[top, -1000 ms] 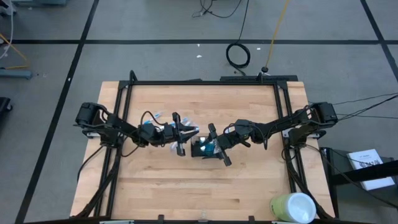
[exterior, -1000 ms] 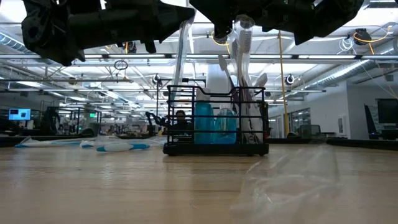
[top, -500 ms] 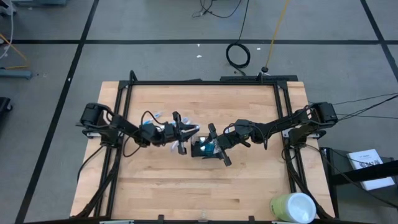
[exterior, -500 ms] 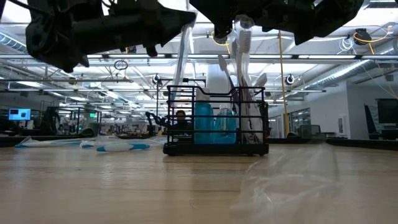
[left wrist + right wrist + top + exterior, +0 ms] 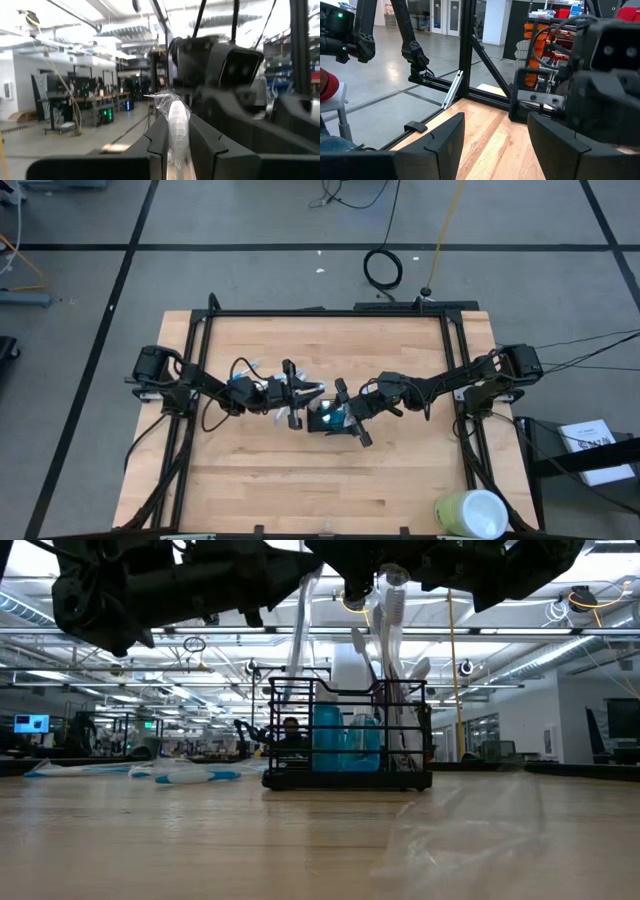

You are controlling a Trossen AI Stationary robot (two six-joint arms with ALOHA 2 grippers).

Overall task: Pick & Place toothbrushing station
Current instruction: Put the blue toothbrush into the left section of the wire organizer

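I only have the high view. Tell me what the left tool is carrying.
Observer: The left wrist view shows the left tool shut on a white toothbrush in clear plastic wrap.
Operator: Report the right tool.
Observer: In the right wrist view the right tool is open, with nothing between its fingers.
Operator: Say what already stands in the station.
Observer: The low view shows the small black wire-mesh holder containing blue bottles and upright toothbrushes.
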